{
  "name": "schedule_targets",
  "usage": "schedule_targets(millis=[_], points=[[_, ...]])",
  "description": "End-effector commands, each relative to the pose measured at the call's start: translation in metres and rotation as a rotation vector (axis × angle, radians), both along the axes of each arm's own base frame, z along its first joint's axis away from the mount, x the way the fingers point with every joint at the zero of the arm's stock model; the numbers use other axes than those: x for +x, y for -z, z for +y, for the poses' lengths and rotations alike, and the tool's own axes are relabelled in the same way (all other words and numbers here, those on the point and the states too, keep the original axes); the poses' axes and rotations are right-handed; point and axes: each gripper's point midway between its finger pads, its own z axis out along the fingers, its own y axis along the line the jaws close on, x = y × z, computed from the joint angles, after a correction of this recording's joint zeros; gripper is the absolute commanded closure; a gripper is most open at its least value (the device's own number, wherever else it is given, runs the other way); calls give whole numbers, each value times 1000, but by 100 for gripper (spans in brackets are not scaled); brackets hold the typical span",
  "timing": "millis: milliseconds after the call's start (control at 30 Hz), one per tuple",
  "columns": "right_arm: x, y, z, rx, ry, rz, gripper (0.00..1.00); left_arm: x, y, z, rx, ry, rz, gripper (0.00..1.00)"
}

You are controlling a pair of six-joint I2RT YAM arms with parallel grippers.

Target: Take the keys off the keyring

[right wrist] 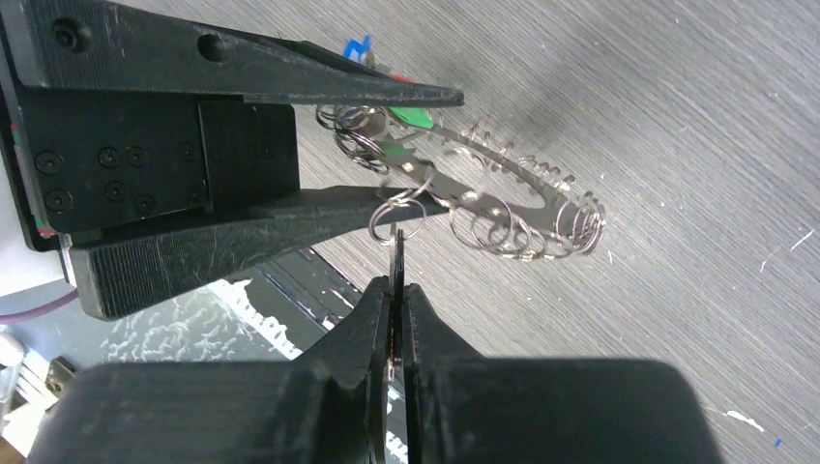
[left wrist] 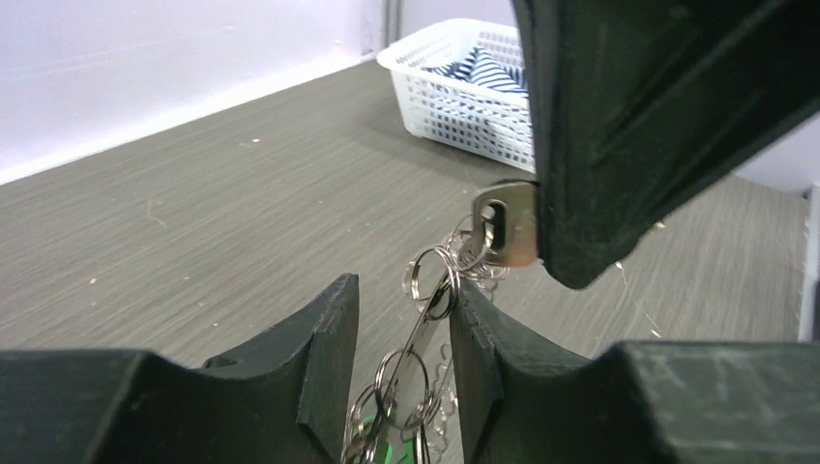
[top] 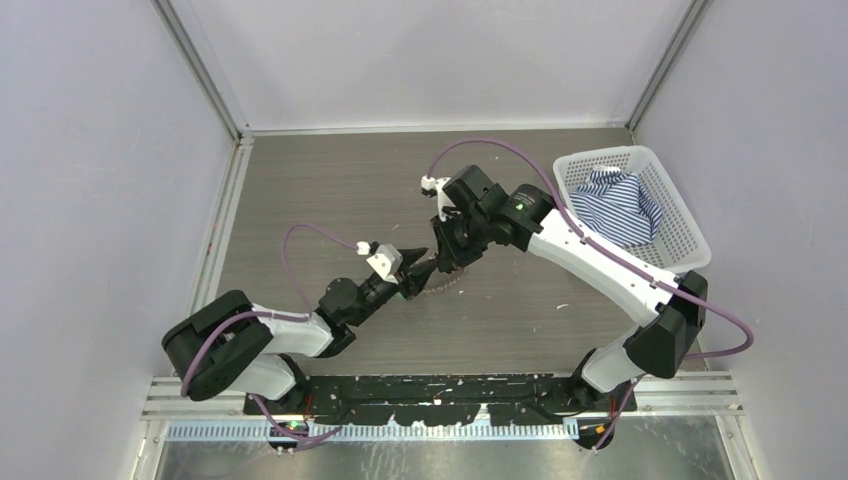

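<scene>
The keyring [right wrist: 503, 188] is a toothed silvery metal piece hung with small split rings, held high above the table. My right gripper [right wrist: 396, 290] is shut on a thin silver key [right wrist: 396, 256], seen edge-on, that still hangs from one small ring. In the left wrist view that key [left wrist: 508, 227] sticks out of the right gripper's black finger [left wrist: 619, 126]. My left gripper [left wrist: 404, 319] stands open around the keyring [left wrist: 425, 333], which leans on one finger. Keys with green [right wrist: 411, 116] and blue [right wrist: 358, 46] heads hang behind. From above, both grippers [top: 428, 262] [top: 452, 258] meet mid-table.
A white plastic basket [top: 680, 215] holding a blue-striped cloth [top: 615, 200] stands at the back right, also seen as the basket [left wrist: 454, 106] in the left wrist view. Grey walls enclose the wood-grain table [top: 330, 190] on three sides.
</scene>
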Motion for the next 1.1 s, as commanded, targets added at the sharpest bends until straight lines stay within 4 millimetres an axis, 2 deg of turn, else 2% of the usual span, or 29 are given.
schedule_targets(millis=[0,133,367,467,633,767,900,1067], points=[[-4,1,-5,1,-15,24,99,-17,-17,-11,-12,106,-116,59],[-3,8,-10,-7,-6,36,99,-29,-10,-15,16,148,-126,48],[-8,16,-16,-16,-8,54,99,-41,-15,-11,24,181,-173,48],[-9,17,-20,-27,-10,45,99,-47,-14,-13,66,214,-197,51],[-12,17,-23,-29,-17,37,99,-55,-5,-22,145,291,-171,67],[-14,17,-25,-25,-17,37,99,-54,3,-21,159,288,-142,74],[-16,15,-25,-15,-17,41,99,-51,14,-22,164,279,-94,73],[-18,15,-26,-14,-19,45,99,-49,14,-28,138,278,-96,73]])
